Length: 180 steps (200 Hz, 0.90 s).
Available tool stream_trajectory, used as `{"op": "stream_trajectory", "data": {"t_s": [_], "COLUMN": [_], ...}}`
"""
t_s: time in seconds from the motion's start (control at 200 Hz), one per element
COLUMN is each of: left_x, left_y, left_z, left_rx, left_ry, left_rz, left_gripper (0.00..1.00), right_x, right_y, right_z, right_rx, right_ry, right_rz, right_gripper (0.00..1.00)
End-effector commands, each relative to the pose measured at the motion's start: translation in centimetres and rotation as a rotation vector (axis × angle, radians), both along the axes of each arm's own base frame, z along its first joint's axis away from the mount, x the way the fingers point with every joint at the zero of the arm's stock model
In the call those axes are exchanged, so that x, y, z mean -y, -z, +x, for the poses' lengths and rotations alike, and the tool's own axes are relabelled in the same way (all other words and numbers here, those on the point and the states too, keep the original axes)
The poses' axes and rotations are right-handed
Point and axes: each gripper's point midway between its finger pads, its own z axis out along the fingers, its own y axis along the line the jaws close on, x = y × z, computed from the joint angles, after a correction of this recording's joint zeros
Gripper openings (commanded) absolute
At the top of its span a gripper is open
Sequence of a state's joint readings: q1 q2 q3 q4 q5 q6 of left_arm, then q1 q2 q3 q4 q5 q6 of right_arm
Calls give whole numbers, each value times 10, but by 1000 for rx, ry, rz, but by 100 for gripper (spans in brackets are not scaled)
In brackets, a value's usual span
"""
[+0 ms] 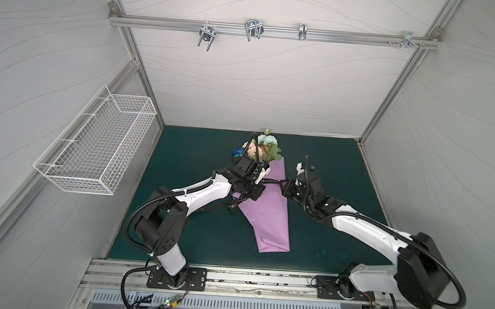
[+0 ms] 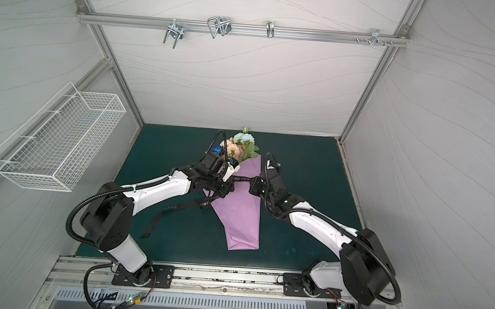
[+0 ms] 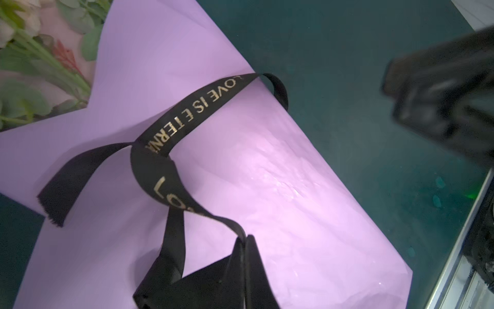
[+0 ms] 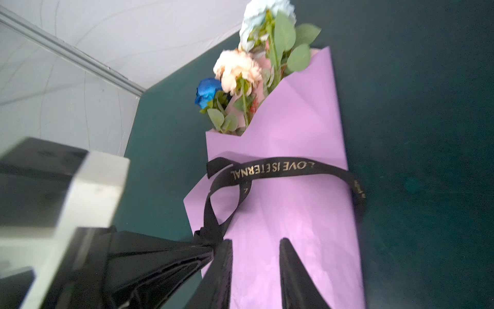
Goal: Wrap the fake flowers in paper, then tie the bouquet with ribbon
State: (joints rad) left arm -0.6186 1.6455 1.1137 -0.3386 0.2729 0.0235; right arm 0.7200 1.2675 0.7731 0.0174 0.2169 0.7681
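Pale grey walls with faint wavy lines close in three sides, joined by aluminium posts. A rail across the back wall carries metal hooks, and a white wire basket hangs on the left wall. A dark green mat covers the desk under even, soft light.

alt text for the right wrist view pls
A black ribbon lettered in gold loops across the lilac paper around the bouquet of fake flowers. The right gripper is open and empty; the left gripper pinches the ribbon.
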Motion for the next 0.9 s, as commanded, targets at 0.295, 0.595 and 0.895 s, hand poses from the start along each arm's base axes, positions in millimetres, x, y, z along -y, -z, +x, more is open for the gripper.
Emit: {"op": "stream_trajectory", "data": {"t_s": [0.295, 0.595, 0.895], "left_x": [28, 13, -23], "left_y": [38, -27, -43], "left_z": [-49, -13, 55], "left_rx": [-93, 74, 37], "left_ry": [189, -23, -577], "left_rz": [72, 80, 67], "left_gripper": [37, 69, 57], "right_x": [51, 56, 59], "right_y": [7, -4, -13], "right_z": [-18, -22, -36], "right_rx": [4, 31, 74], "right_ry": [86, 60, 17], "right_rz": [-157, -201, -268], "right_gripper": [34, 34, 33]}}
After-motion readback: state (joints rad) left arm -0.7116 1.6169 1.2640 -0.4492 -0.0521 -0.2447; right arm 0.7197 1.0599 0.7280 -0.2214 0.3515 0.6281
